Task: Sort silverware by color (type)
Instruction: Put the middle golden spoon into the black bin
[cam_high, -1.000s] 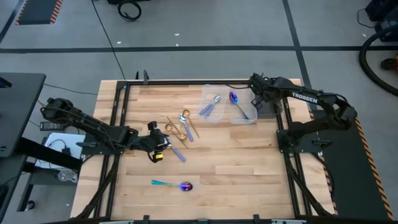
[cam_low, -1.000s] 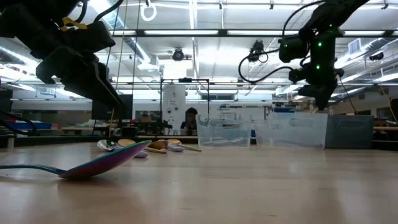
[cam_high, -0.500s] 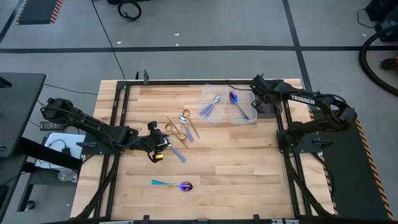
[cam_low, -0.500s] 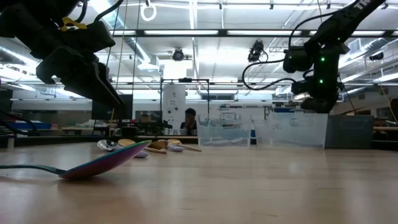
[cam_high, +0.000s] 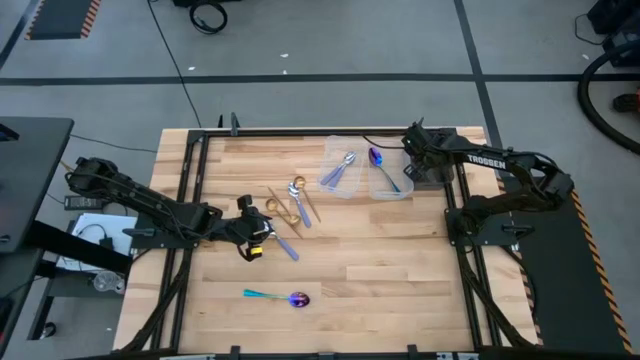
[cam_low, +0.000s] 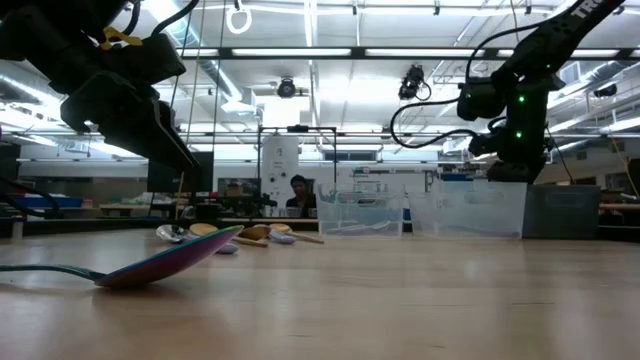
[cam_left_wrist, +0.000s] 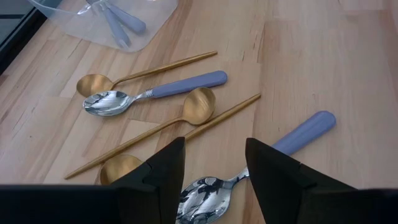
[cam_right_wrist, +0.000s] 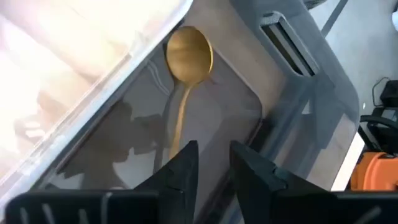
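My left gripper (cam_high: 264, 236) (cam_left_wrist: 214, 149) is open, low over loose silverware at mid-table. Its fingers stand on either side of the bowl of a silver spoon with a lavender handle (cam_left_wrist: 249, 171), apart from it. Gold spoons (cam_left_wrist: 155, 121) and another silver spoon (cam_left_wrist: 155, 93) lie flat just beyond. An iridescent spoon with a teal handle (cam_high: 285, 298) (cam_low: 150, 265) lies near the table's near edge. My right gripper (cam_high: 412, 160) (cam_right_wrist: 214, 152) hangs open above the tray's right compartment, where a gold spoon (cam_right_wrist: 186, 59) lies flat.
The clear tray (cam_high: 352, 190) sits at the far right of the table; it holds silver spoons (cam_high: 340, 170) in its left compartment and an iridescent spoon (cam_high: 380, 168) in the middle one. Bare wood lies between the loose pile and the near edge.
My right gripper has lowered a little toward the tray and drifted slightly toward the table's right edge. My left arm and the silverware have stayed where they were.
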